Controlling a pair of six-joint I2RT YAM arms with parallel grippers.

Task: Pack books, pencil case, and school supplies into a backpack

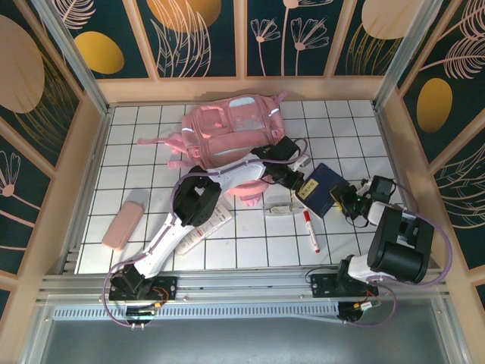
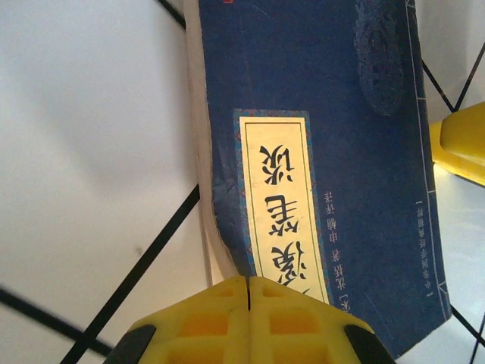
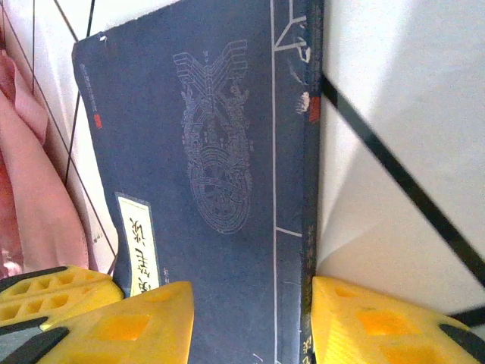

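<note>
White tiled table (image 1: 136, 152) inside teal, leaf-printed walls (image 1: 197, 38). Navy book (image 1: 324, 189) lies toward the right edge, near the pink backpack (image 1: 231, 133); left jaws pressed together at its corner, right jaws part-open astride its spine.

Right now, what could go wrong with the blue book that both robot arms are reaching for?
Both arms crowd the book: the left pincer is shut at its corner and the open right pincer straddles its spine edge, so they might bump. If only that corner is pinched, the book could slip or bend. The marker lies close by and might get knocked.
</note>
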